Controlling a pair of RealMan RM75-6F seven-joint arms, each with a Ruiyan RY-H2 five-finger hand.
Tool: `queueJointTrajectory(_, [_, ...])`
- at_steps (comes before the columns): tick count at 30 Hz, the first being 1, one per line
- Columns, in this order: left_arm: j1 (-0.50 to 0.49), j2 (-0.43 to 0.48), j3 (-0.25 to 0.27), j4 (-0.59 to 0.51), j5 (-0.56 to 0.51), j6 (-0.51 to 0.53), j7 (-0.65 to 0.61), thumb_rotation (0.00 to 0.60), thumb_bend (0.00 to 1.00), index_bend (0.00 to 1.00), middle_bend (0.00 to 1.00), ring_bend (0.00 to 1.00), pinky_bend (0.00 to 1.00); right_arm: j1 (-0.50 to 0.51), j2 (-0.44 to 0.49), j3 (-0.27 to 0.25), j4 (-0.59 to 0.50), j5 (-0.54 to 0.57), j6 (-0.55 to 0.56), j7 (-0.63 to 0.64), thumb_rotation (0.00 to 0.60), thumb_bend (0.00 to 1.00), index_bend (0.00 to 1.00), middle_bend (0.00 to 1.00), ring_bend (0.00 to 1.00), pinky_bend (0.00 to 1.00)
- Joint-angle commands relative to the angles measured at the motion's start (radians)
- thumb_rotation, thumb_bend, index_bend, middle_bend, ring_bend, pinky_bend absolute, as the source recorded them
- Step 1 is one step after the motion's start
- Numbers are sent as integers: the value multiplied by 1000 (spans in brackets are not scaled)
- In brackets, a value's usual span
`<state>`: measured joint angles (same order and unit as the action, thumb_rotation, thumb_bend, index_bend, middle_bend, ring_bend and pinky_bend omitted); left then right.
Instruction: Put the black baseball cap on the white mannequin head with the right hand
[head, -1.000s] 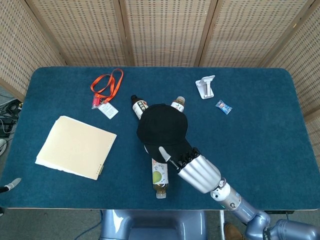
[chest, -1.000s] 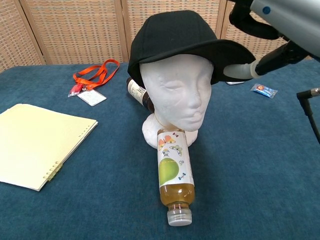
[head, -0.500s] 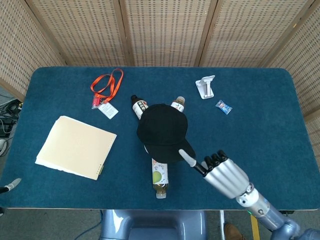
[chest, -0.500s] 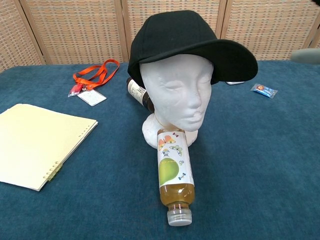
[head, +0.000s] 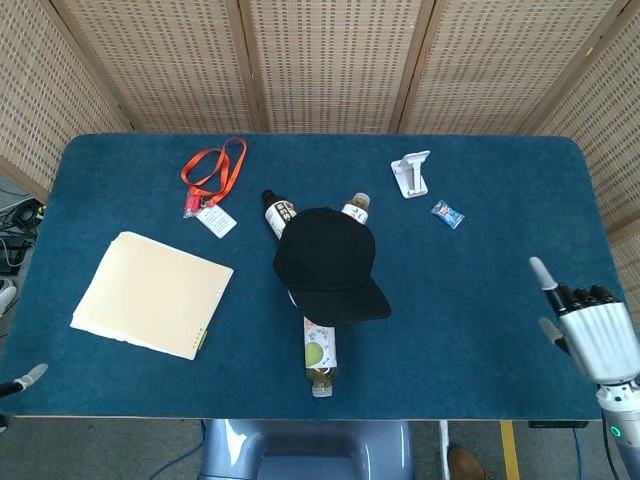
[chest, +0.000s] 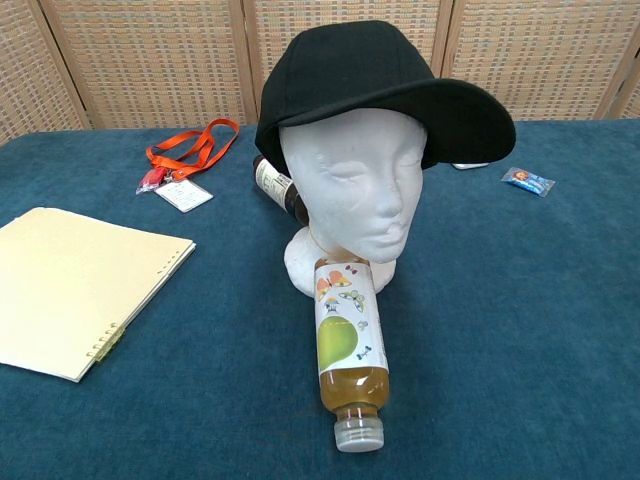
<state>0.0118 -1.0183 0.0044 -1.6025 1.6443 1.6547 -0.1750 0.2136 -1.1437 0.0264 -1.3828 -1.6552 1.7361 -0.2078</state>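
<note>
Head view, left to right on the blue surface (head: 500, 290): cream notebook (head: 152, 294), orange lanyard (head: 213, 173) with badge, then the black baseball cap (head: 328, 263) seated on the white mannequin head (chest: 350, 190) mid-surface, brim angled toward the near right, a juice bottle (chest: 346, 350) lying just in front of the head's base and two more bottles behind it. Further right sit a white bracket (head: 412, 173) and a small blue packet (head: 447, 213). Right robot hand (head: 590, 333) is at the near-right corner, well apart from the cap, fingers spread and holding nothing; only a tip of the left robot hand (head: 30, 377) shows at the left edge, state can't tell.
</note>
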Motion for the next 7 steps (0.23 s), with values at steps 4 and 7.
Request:
queueJointTrajectory(4, [-5, -13, 1, 15, 5, -5, 8, 600, 0, 0, 0, 0, 0, -81, 22, -14, -158, 149, -108, 45, 600, 0, 0, 0, 0, 0])
queueJointTrajectory(7, [-5, -19, 1, 20, 9, -2, 15, 600, 0, 0, 0, 0, 0, -88, 9, -22, -173, 144, -122, 41, 600, 0, 0, 0, 0, 0])
